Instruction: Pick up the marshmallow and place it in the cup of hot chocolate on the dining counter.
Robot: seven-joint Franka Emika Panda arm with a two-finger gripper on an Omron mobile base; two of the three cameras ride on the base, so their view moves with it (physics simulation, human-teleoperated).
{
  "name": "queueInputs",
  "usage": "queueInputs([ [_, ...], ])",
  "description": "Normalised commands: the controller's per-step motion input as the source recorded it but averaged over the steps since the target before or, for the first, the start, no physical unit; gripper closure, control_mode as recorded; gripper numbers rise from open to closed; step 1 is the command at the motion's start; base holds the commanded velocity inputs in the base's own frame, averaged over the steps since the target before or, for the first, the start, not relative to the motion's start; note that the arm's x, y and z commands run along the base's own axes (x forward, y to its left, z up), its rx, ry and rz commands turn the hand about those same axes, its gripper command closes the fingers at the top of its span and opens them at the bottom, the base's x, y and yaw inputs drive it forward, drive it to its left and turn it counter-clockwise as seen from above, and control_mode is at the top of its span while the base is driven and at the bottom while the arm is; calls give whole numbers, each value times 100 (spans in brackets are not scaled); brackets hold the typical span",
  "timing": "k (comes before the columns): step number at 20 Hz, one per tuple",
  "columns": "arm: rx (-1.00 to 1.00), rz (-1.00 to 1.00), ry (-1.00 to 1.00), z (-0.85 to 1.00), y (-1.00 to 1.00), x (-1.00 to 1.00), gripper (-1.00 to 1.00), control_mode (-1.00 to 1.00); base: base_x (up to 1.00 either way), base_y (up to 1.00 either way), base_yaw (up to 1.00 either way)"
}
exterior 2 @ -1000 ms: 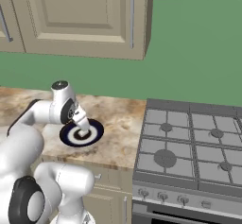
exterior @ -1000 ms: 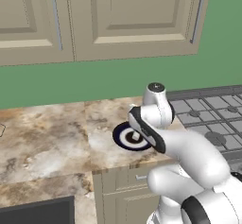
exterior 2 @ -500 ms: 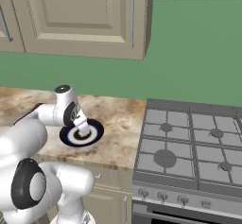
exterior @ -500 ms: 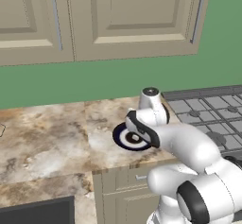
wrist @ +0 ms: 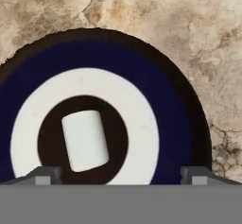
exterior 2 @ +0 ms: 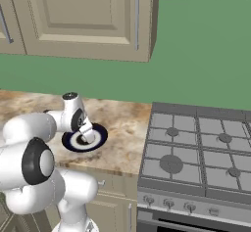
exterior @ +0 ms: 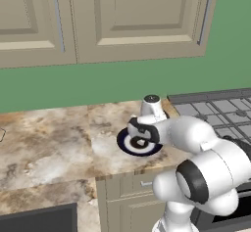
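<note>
The marshmallow (wrist: 85,140), a small white cylinder, lies on its side in the dark centre of a round dark-blue-and-white ringed plate (wrist: 163,100). My gripper (wrist: 121,175) hangs straight above it, open, with a fingertip on each side and nothing between them. In the left base view the gripper (exterior: 140,139) points down close over the plate (exterior: 124,143), which rests on the mottled stone worktop (exterior: 54,143). From the right base camera the gripper (exterior 2: 88,135) stands over the same plate (exterior 2: 99,138). The cup of hot chocolate and the dining counter are out of view.
A gas stove (exterior 2: 196,148) adjoins the worktop just right of the plate. Beige wall cabinets (exterior: 122,15) hang above a green wall. The worktop's front edge (exterior: 127,172) runs close below the plate. A dark panel (exterior: 34,219) sits at lower left.
The arm has folded down and the hand has sunk closer to the plate. The jaws stayed open; the marshmallow and plate have not moved.
</note>
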Motion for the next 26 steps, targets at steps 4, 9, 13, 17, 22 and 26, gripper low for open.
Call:
queueInputs([
  [4,0,0,12,-25,9,33,-100,-100,0,0,0],
  [9,2,0,10,-22,1,34,-100,-100,0,0,0],
  [13,2,0,8,-20,0,35,-100,-100,0,0,0],
  [17,0,0,1,-33,8,13,-100,-100,0,0,0],
  [22,0,0,-7,-52,19,-7,-100,-100,0,0,0],
  [26,4,-1,-13,-47,11,-16,-100,-100,0,0,0],
])
